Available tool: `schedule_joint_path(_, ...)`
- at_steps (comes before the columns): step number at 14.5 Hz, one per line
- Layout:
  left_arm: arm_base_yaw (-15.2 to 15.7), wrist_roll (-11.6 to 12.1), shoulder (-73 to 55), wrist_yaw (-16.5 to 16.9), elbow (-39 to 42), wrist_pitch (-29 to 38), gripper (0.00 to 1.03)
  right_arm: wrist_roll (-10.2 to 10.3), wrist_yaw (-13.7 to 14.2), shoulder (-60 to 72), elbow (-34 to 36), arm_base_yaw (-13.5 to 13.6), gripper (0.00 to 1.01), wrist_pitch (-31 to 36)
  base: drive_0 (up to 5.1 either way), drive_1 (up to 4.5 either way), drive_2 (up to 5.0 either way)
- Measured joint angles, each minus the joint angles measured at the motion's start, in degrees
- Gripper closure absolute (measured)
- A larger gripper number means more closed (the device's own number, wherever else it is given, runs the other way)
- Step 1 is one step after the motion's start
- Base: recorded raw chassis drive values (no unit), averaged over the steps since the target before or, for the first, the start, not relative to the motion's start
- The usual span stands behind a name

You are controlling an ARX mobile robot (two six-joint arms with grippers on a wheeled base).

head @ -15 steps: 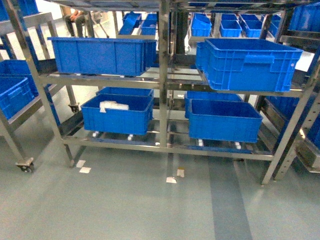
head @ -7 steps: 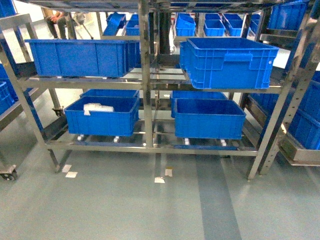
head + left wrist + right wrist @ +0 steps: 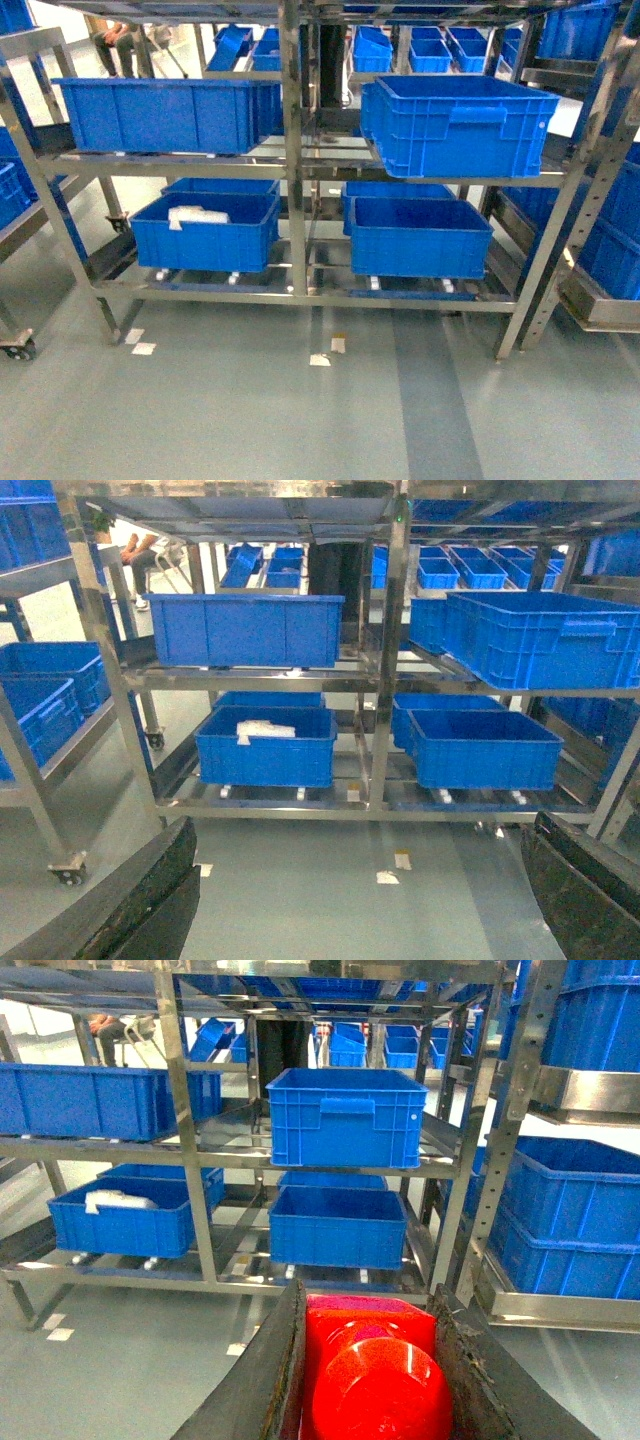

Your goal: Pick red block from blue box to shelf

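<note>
Grey-green warehouse flooring is seen before the shiny stainless-steel shelf (image 3: pixel 292 160). Between the right gripper (image 3: pixel 365 1380) fingers the small glossy red block (image 3: pixel 368 1380) is clamped, so picking seems done and placement remains. Left gripper (image 3: pixel 350 920) fingers are spread apart. Four bright blue ribbed crates (image 3: pixel 455 125) front this rack; no turquoise box is visible

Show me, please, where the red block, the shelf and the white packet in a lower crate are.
red block (image 3: pixel 372 1385), right wrist view, on its round stud.
shelf (image 3: pixel 292 150), head view, on the centre upright.
white packet (image 3: pixel 195 215), head view, on its top face.
</note>
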State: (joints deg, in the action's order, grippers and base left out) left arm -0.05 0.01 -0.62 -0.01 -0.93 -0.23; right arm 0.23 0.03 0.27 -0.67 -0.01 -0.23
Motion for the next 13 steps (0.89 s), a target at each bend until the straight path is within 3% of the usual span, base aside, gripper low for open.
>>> schedule_joint_path(5,0.00,0.00,0.00,0.00,0.00,0.00,0.05,0.00,0.00,0.00,0.00,0.00,0.74,0.00,0.0,0.00,0.0)
schedule_joint_path(13,0.00,0.00,0.00,0.02,0.00,-0.09,0.05,0.00,0.00,0.00,0.00,0.00,0.74,-0.13,0.1,4.32,-4.1)
